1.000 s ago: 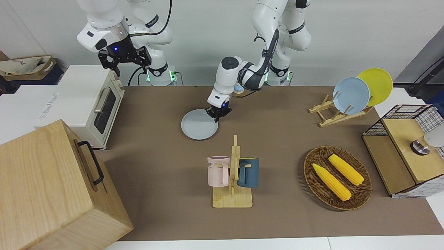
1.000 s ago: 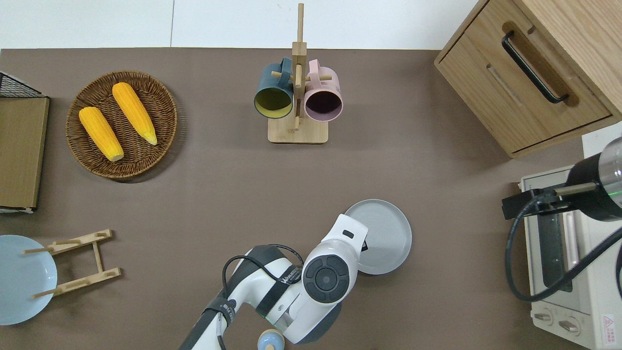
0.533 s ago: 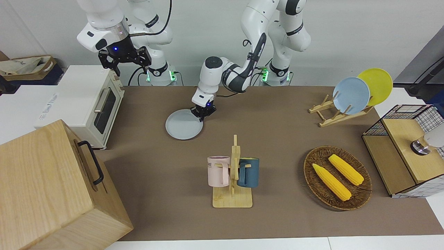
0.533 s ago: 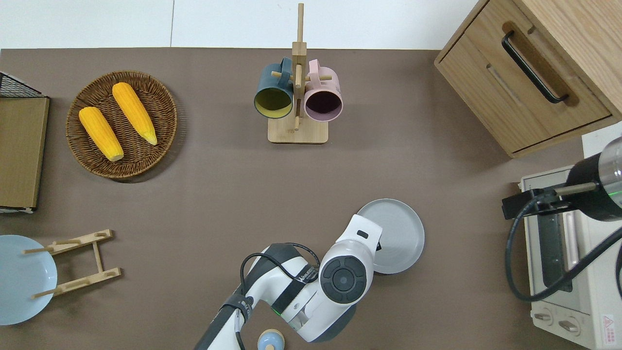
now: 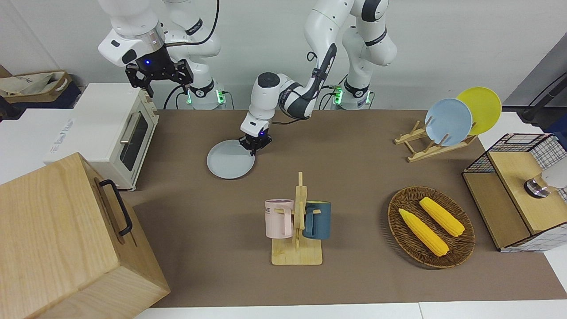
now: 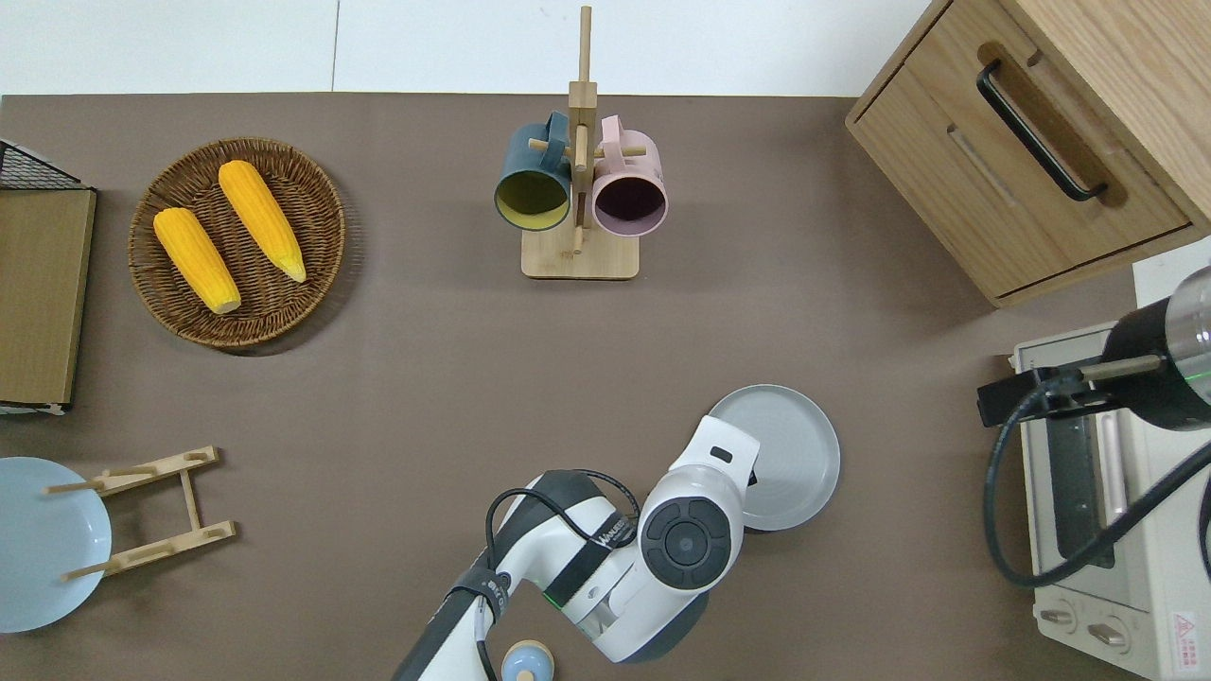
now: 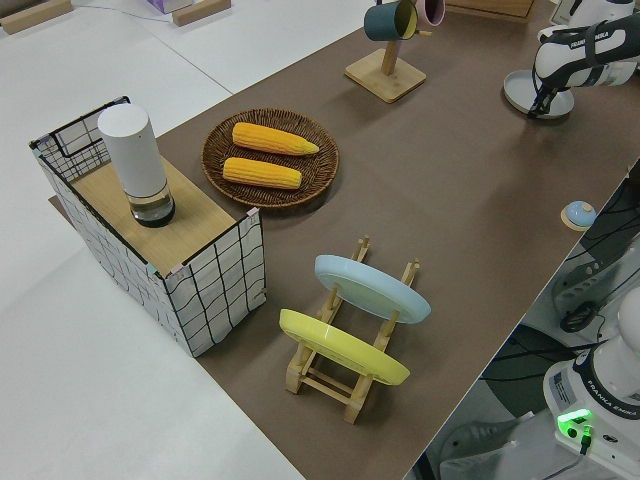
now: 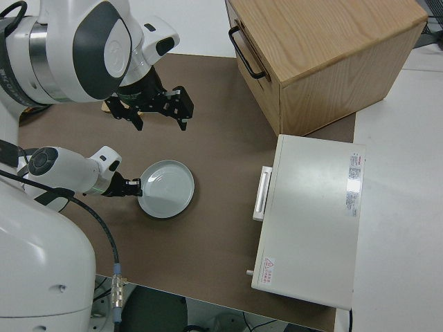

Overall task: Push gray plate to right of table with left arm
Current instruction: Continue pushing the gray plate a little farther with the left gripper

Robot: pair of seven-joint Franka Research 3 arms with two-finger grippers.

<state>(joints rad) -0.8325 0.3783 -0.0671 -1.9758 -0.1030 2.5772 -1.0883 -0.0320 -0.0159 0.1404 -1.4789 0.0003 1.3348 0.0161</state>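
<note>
Black two-finger left hand [image 5: 254,146] presses low at the rim of the round pale gray-blue plate [image 5: 229,160], whether clenched or released I cannot tell. That plate lies flat on the brown-covered table [image 5: 354,177], between the table's middle and the white toaster oven [image 5: 116,133], with the wooden mug rack [image 5: 297,230] farther from the robots. White right arm is parked

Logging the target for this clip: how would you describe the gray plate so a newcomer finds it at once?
Start at the white toaster oven at the right arm's end of the table. The gray plate lies flat on the brown cover beside it, with the left gripper at its rim. The other two plates, sky-blue and yellow, stand in a wooden rack.
</note>
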